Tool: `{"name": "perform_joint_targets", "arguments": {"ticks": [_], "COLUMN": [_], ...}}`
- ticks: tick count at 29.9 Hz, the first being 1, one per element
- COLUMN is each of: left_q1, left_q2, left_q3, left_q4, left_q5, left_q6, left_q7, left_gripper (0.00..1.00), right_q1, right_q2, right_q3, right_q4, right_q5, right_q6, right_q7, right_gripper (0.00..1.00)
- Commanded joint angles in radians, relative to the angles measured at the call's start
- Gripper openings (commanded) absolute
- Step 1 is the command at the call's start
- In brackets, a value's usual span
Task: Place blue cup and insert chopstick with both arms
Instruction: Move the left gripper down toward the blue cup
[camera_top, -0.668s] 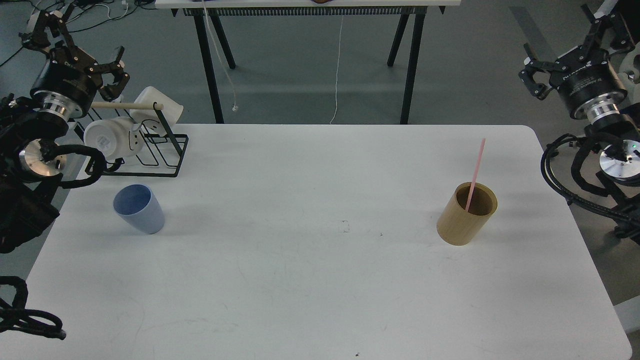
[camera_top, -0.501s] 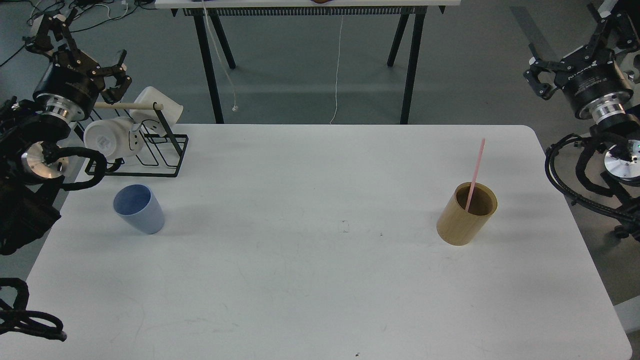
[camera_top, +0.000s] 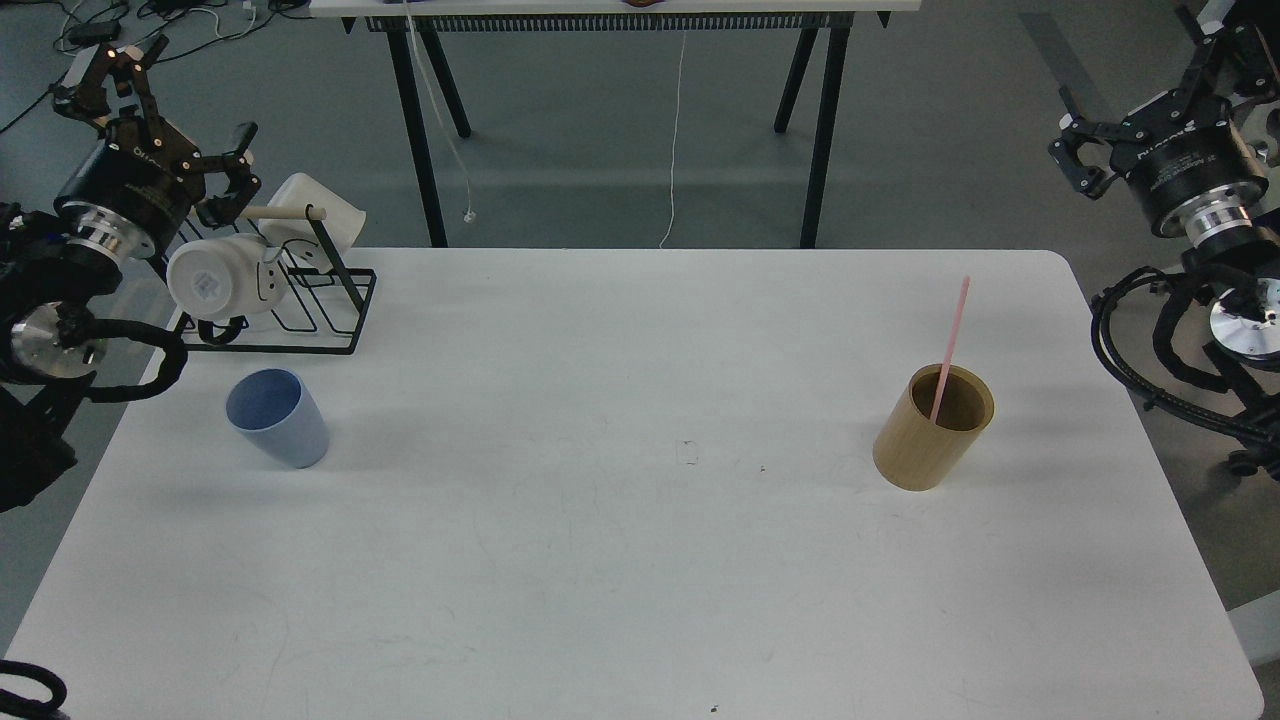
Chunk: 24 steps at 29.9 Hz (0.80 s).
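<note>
The blue cup (camera_top: 277, 416) stands upright on the white table (camera_top: 640, 560) at the left, empty. The pink chopstick (camera_top: 951, 345) leans in the tan wooden cylinder (camera_top: 934, 426) at the right, its top sticking out. My left gripper (camera_top: 160, 120) is open and empty, raised off the table's far left corner, above and behind the cup. My right gripper (camera_top: 1150, 85) is open and empty, raised off the table's far right corner, well away from the cylinder.
A black wire rack (camera_top: 290, 290) with a beige wooden rod (camera_top: 285, 212) holds white mugs (camera_top: 215, 278) at the table's far left, just right of my left gripper. A dark-legged table (camera_top: 620, 110) stands behind. Black cables hang by both arms.
</note>
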Motion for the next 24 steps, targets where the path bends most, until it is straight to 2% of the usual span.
{"name": "perform_joint_targets", "arguments": {"ticks": [1, 7, 14, 19, 22, 24], "left_q1": [0.004, 0.016, 0.042, 0.071, 0.075, 0.076], "left_q2": [0.127, 0.27, 0.368, 0.4, 0.411, 0.417], "left_q3": [0.004, 0.006, 0.044, 0.153, 0.229, 0.274], "left_q4": [-0.176, -0.363, -0.388, -0.388, -0.385, -0.382], "left_q5": [0.166, 0.634, 1.036, 1.216, 1.3, 1.372], "left_q6": [0.0, 0.0, 0.0, 0.149, 0.241, 0.28], "left_q7": [0.0, 0.003, 0.002, -0.001, -0.006, -0.024], "left_gripper": [0.97, 0.96, 0.96, 0.95, 0.88, 0.83], "right_q1": [0.004, 0.006, -0.001, -0.002, -0.002, -0.001], "right_q2": [0.0, -0.003, -0.021, -0.034, -0.037, -0.037], "right_q3": [0.0, 0.0, 0.002, 0.002, 0.002, 0.002], "right_q4": [0.002, 0.002, 0.002, -0.006, -0.006, -0.006], "right_q5": [-0.002, -0.002, -0.002, -0.002, -0.002, -0.009], "right_q6": [0.0, 0.0, 0.0, 0.0, 0.0, 0.0], "right_q7": [0.0, -0.002, -0.002, 0.0, 0.0, 0.0], "right_gripper": [1.0, 1.0, 1.0, 1.0, 1.0, 1.0]}}
